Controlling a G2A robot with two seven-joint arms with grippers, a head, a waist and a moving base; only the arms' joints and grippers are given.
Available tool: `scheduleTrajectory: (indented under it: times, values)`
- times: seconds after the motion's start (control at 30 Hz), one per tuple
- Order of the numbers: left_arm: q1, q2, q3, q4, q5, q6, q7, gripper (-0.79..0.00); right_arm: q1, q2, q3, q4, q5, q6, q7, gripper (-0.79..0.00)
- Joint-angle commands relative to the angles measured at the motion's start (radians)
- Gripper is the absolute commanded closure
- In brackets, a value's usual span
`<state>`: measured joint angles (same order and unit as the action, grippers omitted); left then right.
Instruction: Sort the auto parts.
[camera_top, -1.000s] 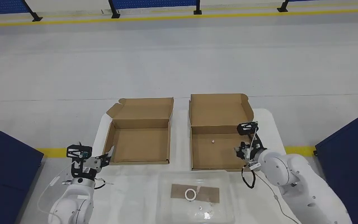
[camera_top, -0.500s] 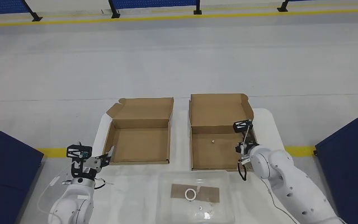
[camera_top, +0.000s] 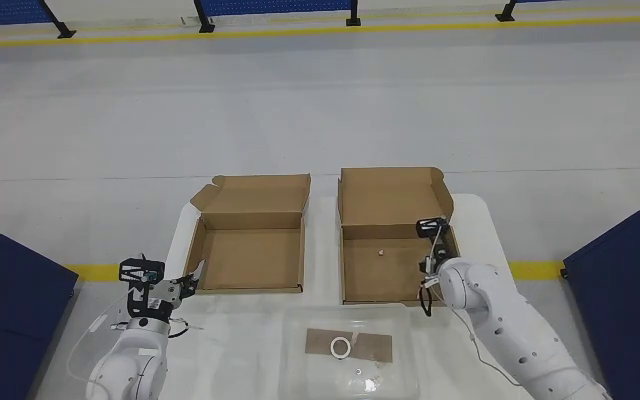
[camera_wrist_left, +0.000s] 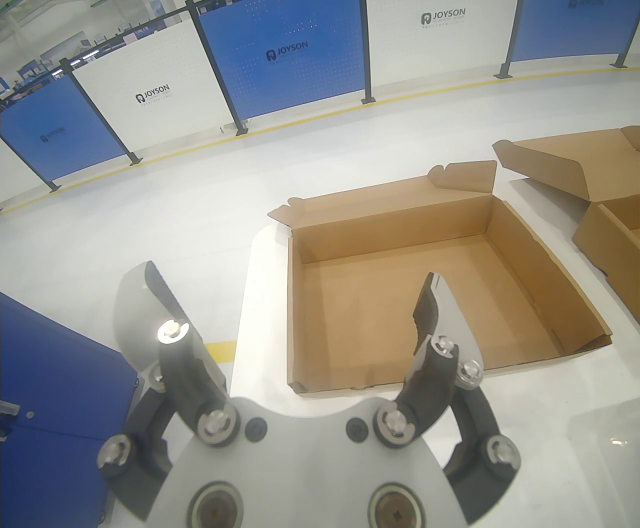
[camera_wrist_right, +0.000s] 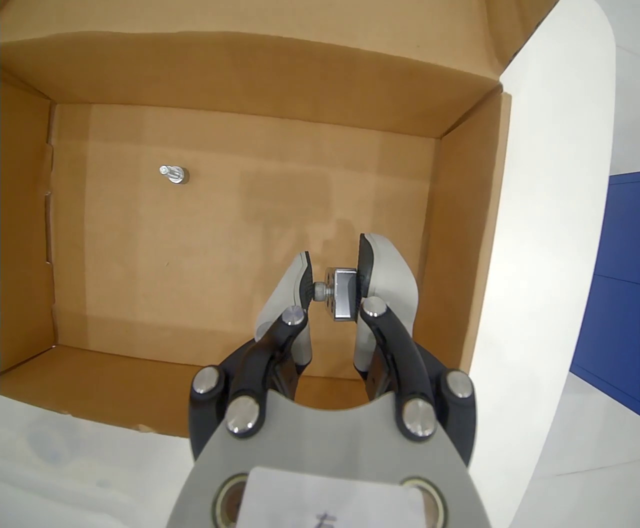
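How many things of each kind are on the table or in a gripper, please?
Cardboard boxes: 2, the left box and the right box
Clear bin: 1
Metal bolts: 2, loose bolt in the right box, held bolt in the right gripper
White ring: 1
Small shiny part: 1
Total: 7

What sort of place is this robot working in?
Probably a factory floor or industrial training hall: yellow floor lines, blue-and-white partition panels, and cardboard boxes, one holding a metal part.
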<state>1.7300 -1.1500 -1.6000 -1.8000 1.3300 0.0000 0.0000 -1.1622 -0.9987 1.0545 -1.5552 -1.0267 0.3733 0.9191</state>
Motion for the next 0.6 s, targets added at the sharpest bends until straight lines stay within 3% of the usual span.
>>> scheduleTrajectory:
  times: [0.0,0.57]
  values:
    - [0.0,0.0,0.0,0.0,0.0,0.0,0.0,-0.785,0.006,-0.004,-0.005,0.015,0.0,-0.001,0.003,0.0]
    - [0.0,0.0,0.0,0.0,0.0,0.0,0.0,-0.785,0.046,-0.04,-0.039,0.112,0.001,-0.017,0.016,0.0]
